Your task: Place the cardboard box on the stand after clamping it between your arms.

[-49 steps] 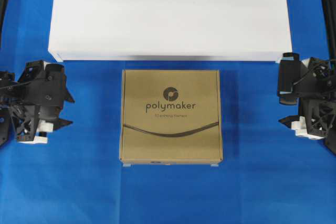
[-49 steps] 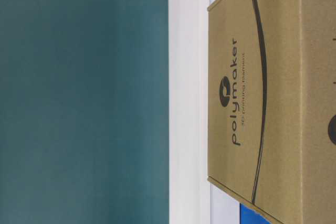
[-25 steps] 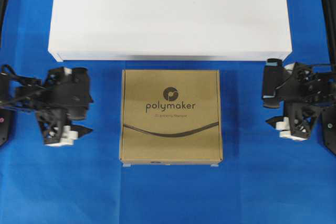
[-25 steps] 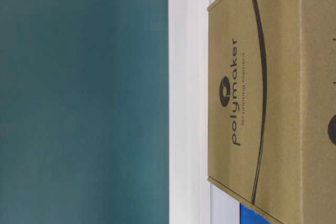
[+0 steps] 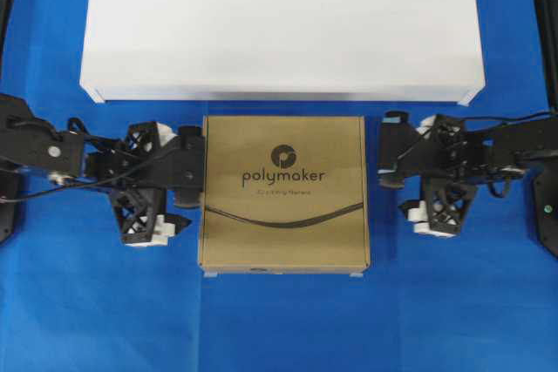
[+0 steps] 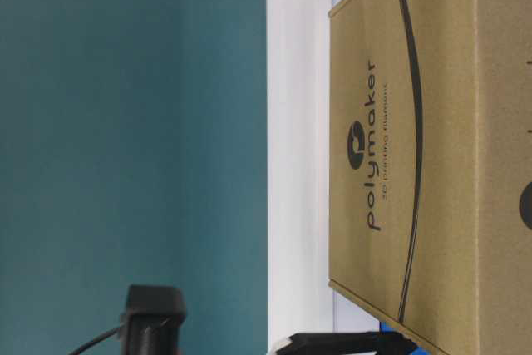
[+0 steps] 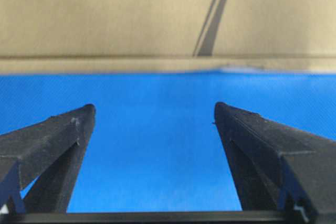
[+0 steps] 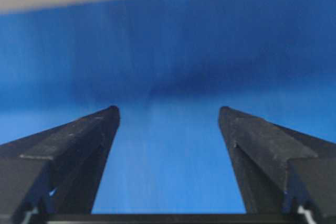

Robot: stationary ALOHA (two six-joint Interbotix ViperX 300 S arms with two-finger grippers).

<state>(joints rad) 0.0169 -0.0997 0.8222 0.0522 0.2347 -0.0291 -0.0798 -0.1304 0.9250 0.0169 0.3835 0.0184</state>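
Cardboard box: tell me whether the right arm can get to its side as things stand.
Probably yes. The right gripper sits level with the cardboard box, fingers spread, and only bare blue cloth lies between it and the box's side. The stand is behind, out of the way.

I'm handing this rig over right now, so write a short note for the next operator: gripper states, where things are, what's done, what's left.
Left gripper: open, empty, close beside the cardboard box at its left edge; contact can't be judged.
Right gripper: open, empty, beside the box's right edge with a strip of blue cloth showing between.
Cardboard box: flat on the cloth, just in front of the stand.
Stand: top bare.
Done: both arms brought alongside the box.
Left: press in from both sides, lift, set the box on the stand.
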